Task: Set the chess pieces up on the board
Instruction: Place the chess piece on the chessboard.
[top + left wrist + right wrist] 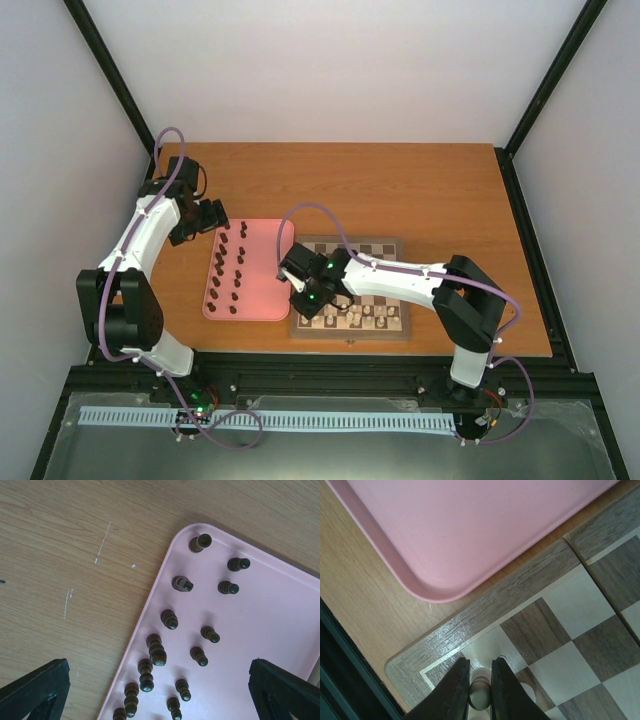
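Top external view: the left gripper (205, 218) hangs over the far-left corner of the pink tray (262, 300). The tray lies on the table (420, 190), just beside the board (380, 246) on its left. In the left wrist view we see the jaws spread wide with nothing between them. The dark pieces (158, 655) are scattered below, along the tray's left side. We read this as a pre-pick pose, since the wide opening gives clearance around such small pegs. Several pegs stand close together, so a descent could knock a neighbour.

The right gripper (303, 293) sits low at the near-left corner of the board. In the right wrist view its jaws are opening around a cream piece (479, 699), letting it go directly over the squares near the corner. We cannot tell whether the piece's base is touching the wood.

This spot next to the corner fits the cream pawn row. Other cream pieces (365, 315) stand in the two near rows, and we see none on the far rows. All the dark men we can see are on the tray, so we judge that side not yet started.

We judge the step in hand to be seating this piece. The release calls for a small opening and a straight lift, because the tray edge and the neighbouring pieces are close.
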Controlling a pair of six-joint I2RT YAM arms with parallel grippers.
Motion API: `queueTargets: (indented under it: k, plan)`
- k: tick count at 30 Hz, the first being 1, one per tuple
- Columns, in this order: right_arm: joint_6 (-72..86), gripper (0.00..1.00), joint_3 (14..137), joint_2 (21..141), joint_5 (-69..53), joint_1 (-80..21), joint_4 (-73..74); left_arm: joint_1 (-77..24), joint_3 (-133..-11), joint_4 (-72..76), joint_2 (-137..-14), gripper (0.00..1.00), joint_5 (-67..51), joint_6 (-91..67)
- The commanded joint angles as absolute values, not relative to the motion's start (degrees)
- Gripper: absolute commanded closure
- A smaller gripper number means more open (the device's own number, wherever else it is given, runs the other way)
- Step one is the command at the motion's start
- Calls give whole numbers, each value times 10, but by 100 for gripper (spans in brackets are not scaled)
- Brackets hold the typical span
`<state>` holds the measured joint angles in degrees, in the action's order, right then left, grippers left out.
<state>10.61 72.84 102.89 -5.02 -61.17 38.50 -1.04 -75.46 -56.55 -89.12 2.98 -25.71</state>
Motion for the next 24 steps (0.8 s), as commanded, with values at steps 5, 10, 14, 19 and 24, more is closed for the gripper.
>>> queueTargets:
  k: [5, 10, 14, 19, 24]
  plan:
    - [114, 86, 736, 1047, -43, -617, 372, -12, -753, -559, -876, 0, 25, -255]
    - [114, 85, 740, 1051, -42, -617, 370, -12, -754, -560, -877, 0, 24, -255]
    - [112, 84, 746, 1057, -40, -617, 370, -12, -756, -560, -879, 0, 23, -255]
    - [109, 83, 750, 1059, -37, -617, 372, -12, -759, -561, -882, 0, 22, -254]
    - [107, 77, 746, 1045, -29, -617, 383, -12, -759, -560, -883, 0, 22, -255]
